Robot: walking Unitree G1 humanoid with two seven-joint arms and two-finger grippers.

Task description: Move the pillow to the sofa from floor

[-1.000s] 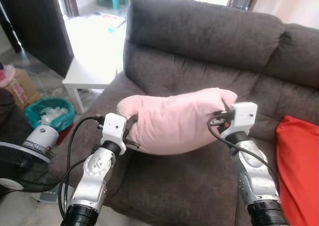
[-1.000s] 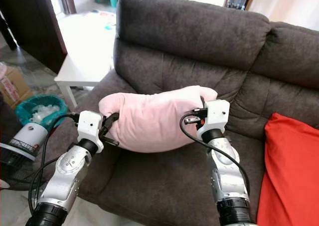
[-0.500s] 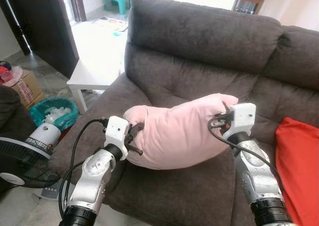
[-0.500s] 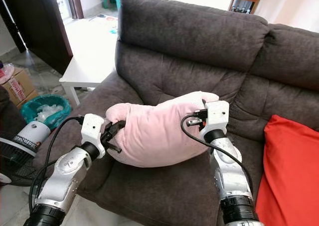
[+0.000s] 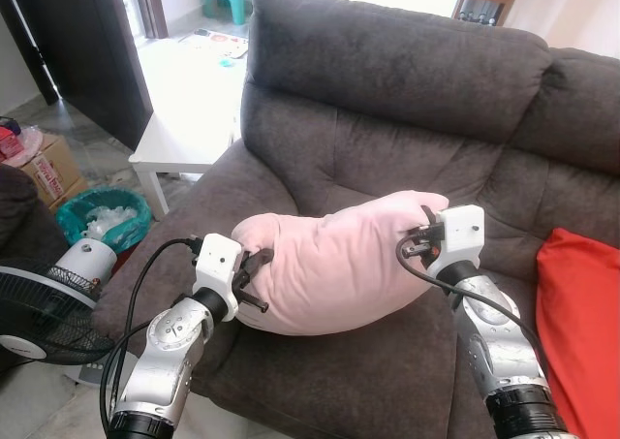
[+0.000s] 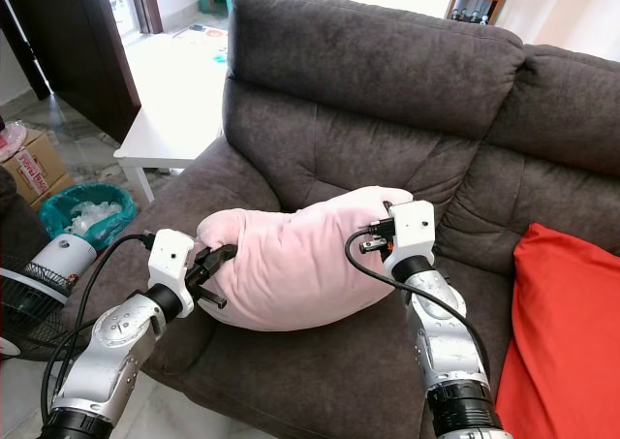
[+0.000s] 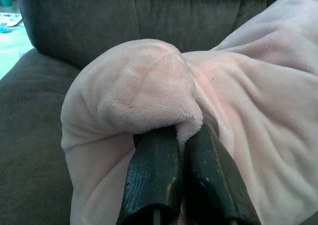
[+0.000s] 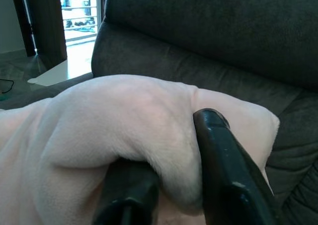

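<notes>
Pink pillow (image 5: 334,265) hiding tool tips

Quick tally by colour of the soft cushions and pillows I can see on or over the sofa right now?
Pink: 1, the pillow, pinched by the left gripper and the right gripper over the sofa seat.
Red: 1, the cushion on the seat to the right.
Total: 2

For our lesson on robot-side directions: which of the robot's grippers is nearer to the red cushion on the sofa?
Right. The right gripper pinches the pink pillow's end on the side toward the red cushion; the left gripper pinches the pillow's far end, by the sofa's armrest.
</notes>
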